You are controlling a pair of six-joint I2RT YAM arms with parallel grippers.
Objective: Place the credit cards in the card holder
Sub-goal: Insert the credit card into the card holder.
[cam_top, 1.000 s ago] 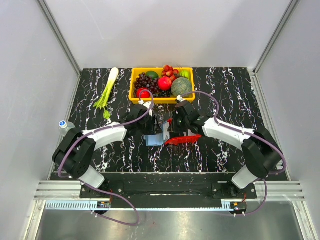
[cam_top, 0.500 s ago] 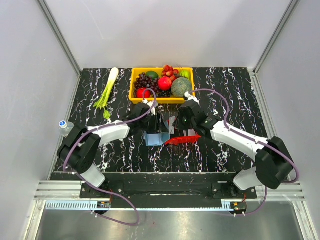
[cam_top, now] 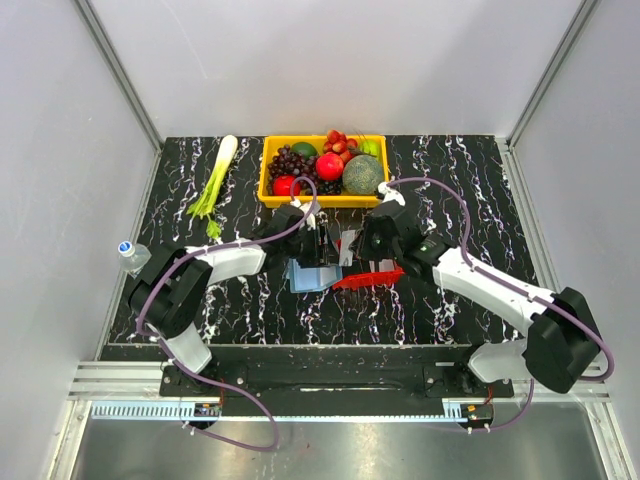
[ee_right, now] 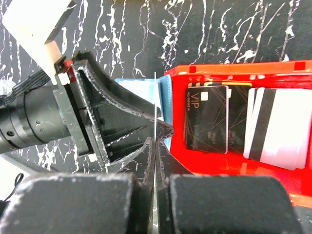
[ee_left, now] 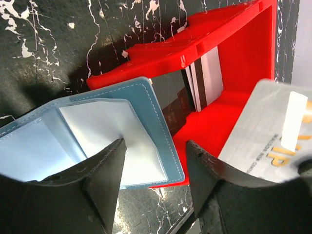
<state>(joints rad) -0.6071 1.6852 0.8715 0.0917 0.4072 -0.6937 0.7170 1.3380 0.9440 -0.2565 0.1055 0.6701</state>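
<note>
The blue card holder (ee_left: 157, 127) lies open on the table, pale pockets up, its corner over the red tray's edge; it also shows in the top view (cam_top: 306, 279). My left gripper (ee_left: 153, 187) is open and empty just above the holder's near corner (cam_top: 319, 248). My right gripper (ee_right: 155, 142) is shut on a silver-grey credit card (ee_left: 261, 139), seen edge-on (ee_right: 155, 105), held upright beside the left fingers (cam_top: 350, 247). Dark and white striped credit cards (ee_right: 207, 119) lie in the red tray (ee_right: 234, 158).
A yellow bin (cam_top: 266, 176) of fruit stands at the back, just behind both grippers. A leek (cam_top: 214, 184) lies at the back left. A small bottle (cam_top: 131, 253) sits at the left table edge. The red tray (cam_top: 372, 279) is right of the holder.
The right arm has stretched out, its elbow swinging right, and its gripper with the card has shifted slightly right and farther back. The left gripper has edged right over the holder.
</note>
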